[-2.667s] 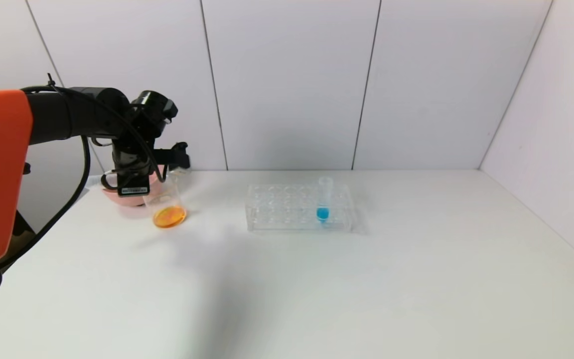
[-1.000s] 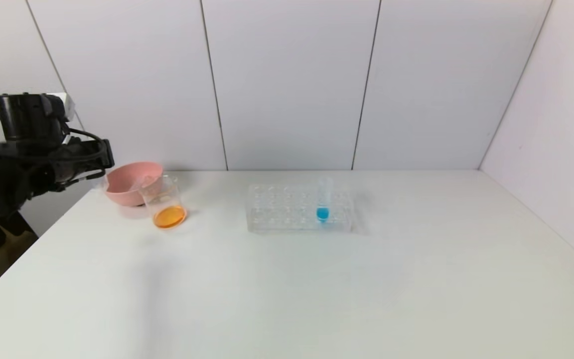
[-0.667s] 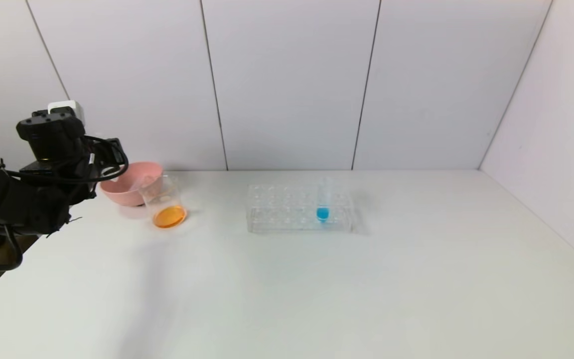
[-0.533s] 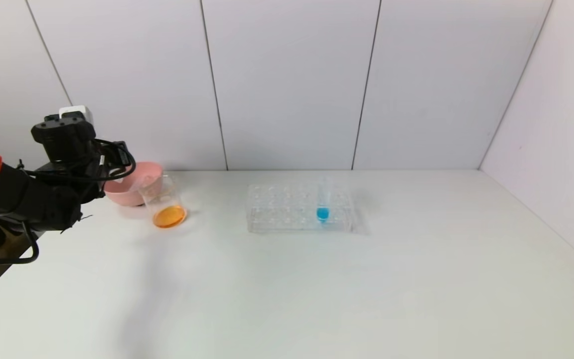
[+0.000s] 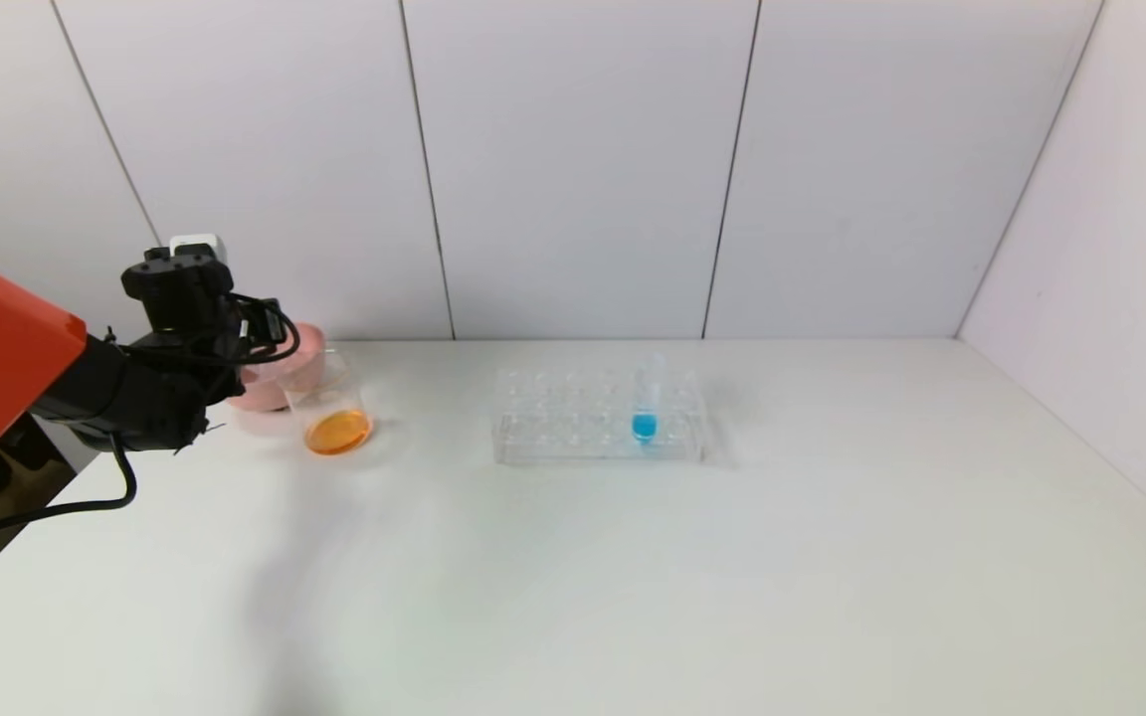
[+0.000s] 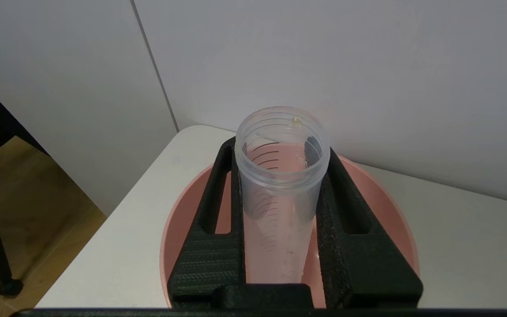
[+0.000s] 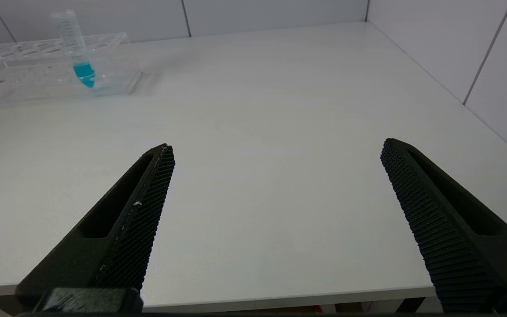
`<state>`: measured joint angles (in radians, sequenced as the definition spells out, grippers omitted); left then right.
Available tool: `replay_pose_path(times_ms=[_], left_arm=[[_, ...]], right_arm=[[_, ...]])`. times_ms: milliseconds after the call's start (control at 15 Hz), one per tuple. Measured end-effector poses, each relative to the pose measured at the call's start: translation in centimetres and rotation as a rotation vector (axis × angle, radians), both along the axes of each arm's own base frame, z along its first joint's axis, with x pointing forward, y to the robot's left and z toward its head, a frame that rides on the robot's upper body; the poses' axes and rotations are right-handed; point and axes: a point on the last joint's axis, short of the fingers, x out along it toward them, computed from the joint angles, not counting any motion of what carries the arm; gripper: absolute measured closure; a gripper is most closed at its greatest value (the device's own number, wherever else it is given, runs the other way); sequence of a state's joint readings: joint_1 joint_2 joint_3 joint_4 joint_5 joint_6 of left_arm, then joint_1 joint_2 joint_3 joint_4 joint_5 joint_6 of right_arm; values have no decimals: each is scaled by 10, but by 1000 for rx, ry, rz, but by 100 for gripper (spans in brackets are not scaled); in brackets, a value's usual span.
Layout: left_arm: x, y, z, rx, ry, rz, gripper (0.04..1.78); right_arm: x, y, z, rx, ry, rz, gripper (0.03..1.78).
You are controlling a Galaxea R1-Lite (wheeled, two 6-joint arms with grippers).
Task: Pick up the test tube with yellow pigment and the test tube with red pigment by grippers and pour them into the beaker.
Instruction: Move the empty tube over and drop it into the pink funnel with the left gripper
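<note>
My left gripper (image 5: 270,333) is shut on an empty clear test tube (image 6: 280,185) with black graduation marks and a tiny yellowish drop on its rim. It holds the tube just over the pink bowl (image 6: 174,220), open end up. No yellow or red liquid shows in any tube. The beaker (image 5: 329,403) stands right of the gripper, in front of the bowl, with orange liquid in its bottom. My right gripper (image 7: 275,149) is open and empty, low at the table's front edge, out of the head view.
The pink bowl (image 5: 306,348) sits at the table's back left corner. A clear many-holed rack (image 5: 573,418) stands mid-table with one tube of blue liquid (image 5: 646,398); it also shows in the right wrist view (image 7: 55,66). Walls close the back and right.
My left arm, pulled back off the table's left side a second ago, has swung in to the right and now holds the tube over the pink bowl. Beaker and rack have not moved.
</note>
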<state>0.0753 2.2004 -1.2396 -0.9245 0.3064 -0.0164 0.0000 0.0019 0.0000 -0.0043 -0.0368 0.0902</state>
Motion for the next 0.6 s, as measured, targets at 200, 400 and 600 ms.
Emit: replay_pose_path(times_ms=[200, 400, 600], left_arm=[[1, -1, -2, 7, 5, 5, 111], [2, 0, 8, 47, -14, 12, 65], [6, -1, 22, 54, -66, -5, 25]], right_arm=[[0, 0, 0, 0, 0, 0, 10], [0, 0, 0, 0, 0, 0, 10], [0, 0, 0, 0, 0, 0, 10]])
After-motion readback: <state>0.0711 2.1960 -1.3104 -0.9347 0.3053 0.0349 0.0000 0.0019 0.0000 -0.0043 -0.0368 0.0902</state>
